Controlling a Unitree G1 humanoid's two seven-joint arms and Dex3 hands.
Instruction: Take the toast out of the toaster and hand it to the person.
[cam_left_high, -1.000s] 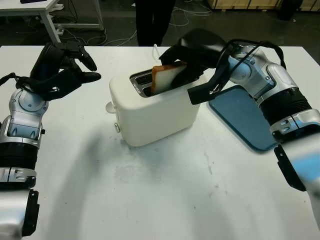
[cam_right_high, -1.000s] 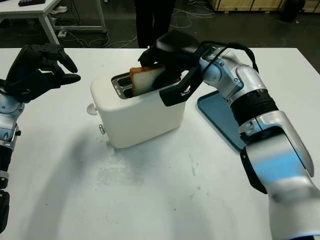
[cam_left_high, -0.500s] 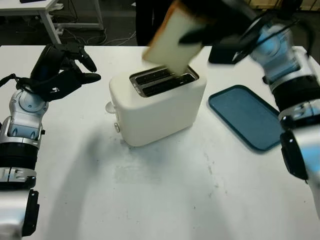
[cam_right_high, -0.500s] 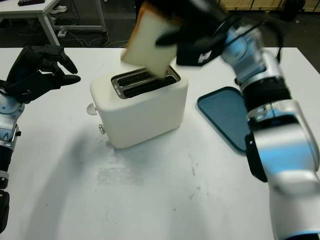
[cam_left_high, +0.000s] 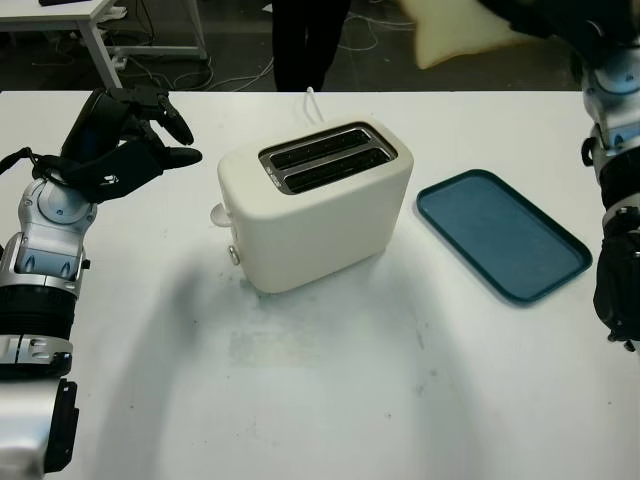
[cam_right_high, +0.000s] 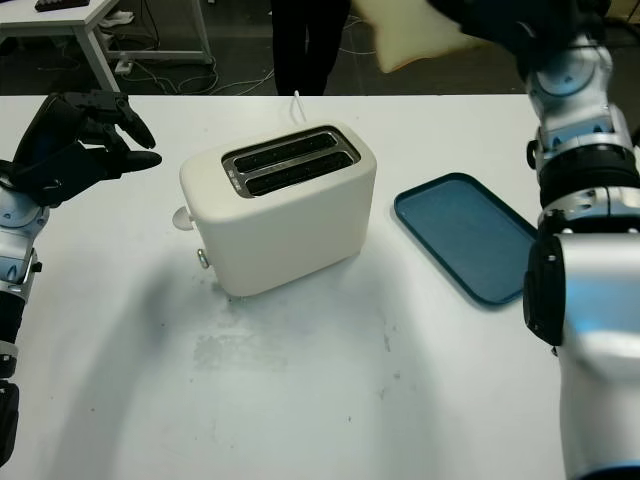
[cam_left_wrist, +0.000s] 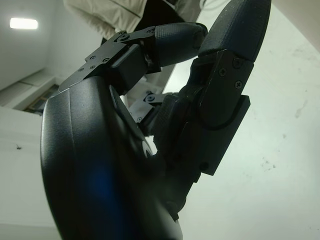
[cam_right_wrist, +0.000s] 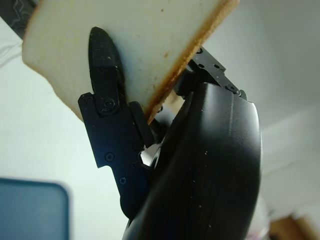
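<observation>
Spanning nearly everything I see from the head camera is the white table (cam_left_high: 330, 400), with a dark floor and trailing cables beyond its far edge. Next in bulk is my right arm (cam_right_high: 585, 300), which rises along the right side and reaches up past the far edge of the table. A person (cam_left_high: 310, 40) in dark trousers stands just behind the table, roughly in line with the toaster. I see the cream two-slot toaster (cam_left_high: 315, 215) sitting near the middle of the table, both slots bare, its lever knob on the end facing my left arm and a white cord running off its back. To its right, apart from it, lies a flat blue tray (cam_left_high: 500, 233) with nothing on it. My left hand (cam_left_high: 125, 140) hangs above the table's left side, well apart from the toaster; from the wrist camera I see its fingers (cam_left_wrist: 170, 42) curled in toward the palm and holding nothing. My right hand (cam_right_high: 510, 20) is high at the top right, above the table's far edge, gripping the toast (cam_right_high: 405, 30). The slice is up in the air, well clear of the toaster. From the right wrist camera I see one black finger (cam_right_wrist: 105, 65) pressed flat on the pale face of the slice, with its browned crust edge against the palm side.
</observation>
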